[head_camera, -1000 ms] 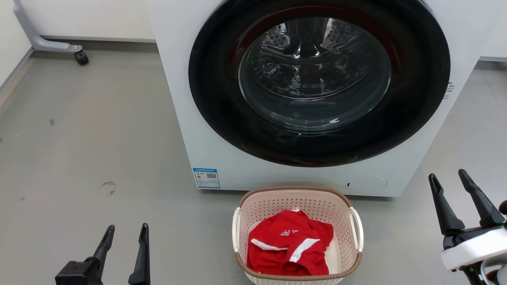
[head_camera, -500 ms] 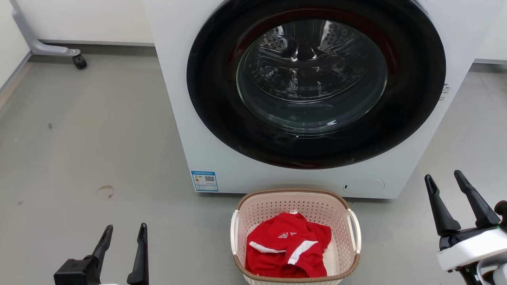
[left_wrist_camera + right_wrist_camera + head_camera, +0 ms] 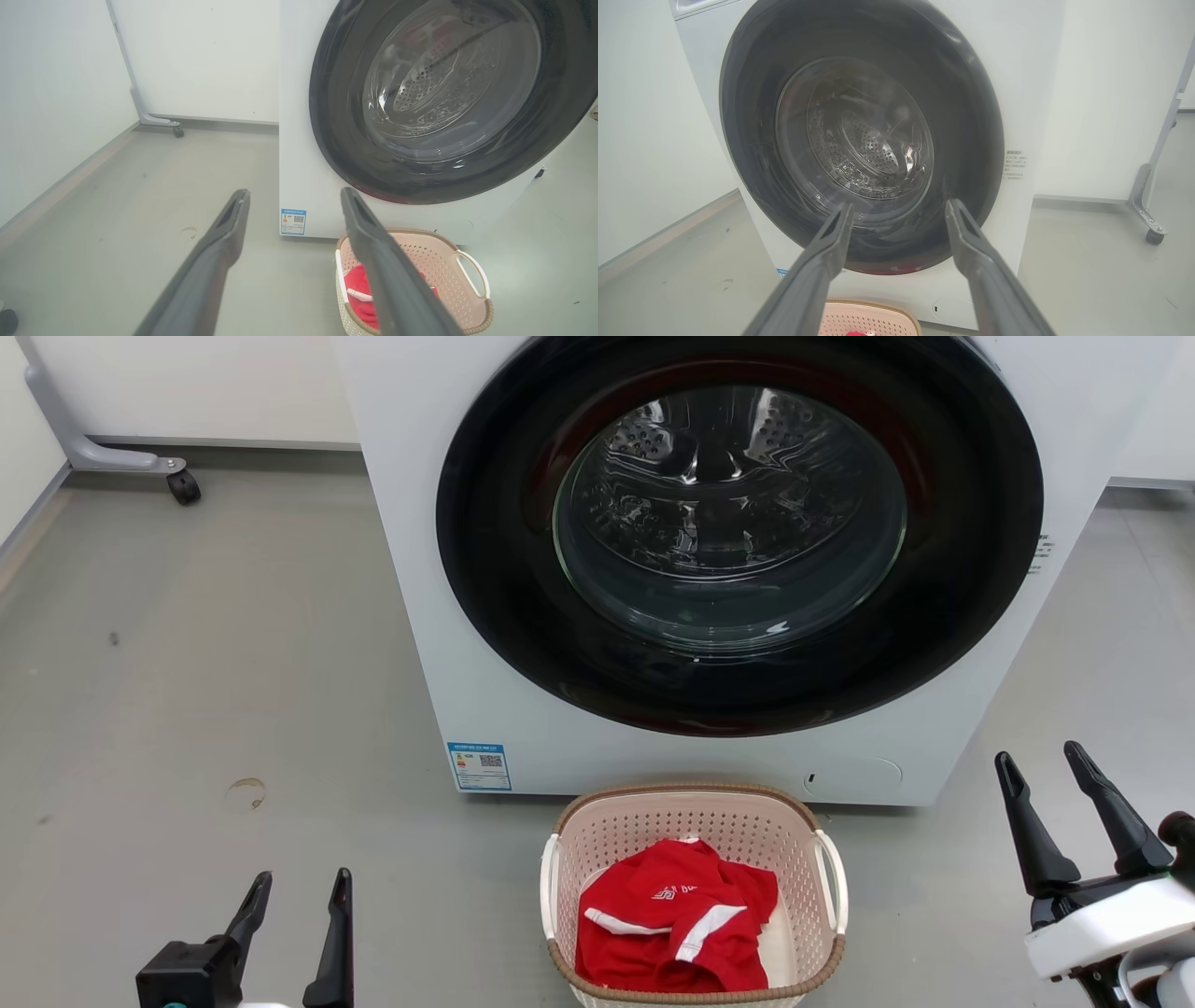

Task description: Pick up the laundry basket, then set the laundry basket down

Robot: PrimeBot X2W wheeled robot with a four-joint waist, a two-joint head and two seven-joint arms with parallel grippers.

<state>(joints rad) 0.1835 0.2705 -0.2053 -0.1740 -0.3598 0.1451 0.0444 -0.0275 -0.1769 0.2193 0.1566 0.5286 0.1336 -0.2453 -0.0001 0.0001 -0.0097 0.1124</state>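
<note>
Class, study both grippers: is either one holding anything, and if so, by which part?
Nothing is held. The left gripper and the right gripper are both open and empty, each well apart from the laundry basket.

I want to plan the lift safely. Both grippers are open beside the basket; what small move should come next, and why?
The laundry basket stands on the floor before the washing machine, untouched. The left gripper and right gripper hang open, well apart from it on either side. So probably lower both and bring them inward toward its white loop handles.
</note>
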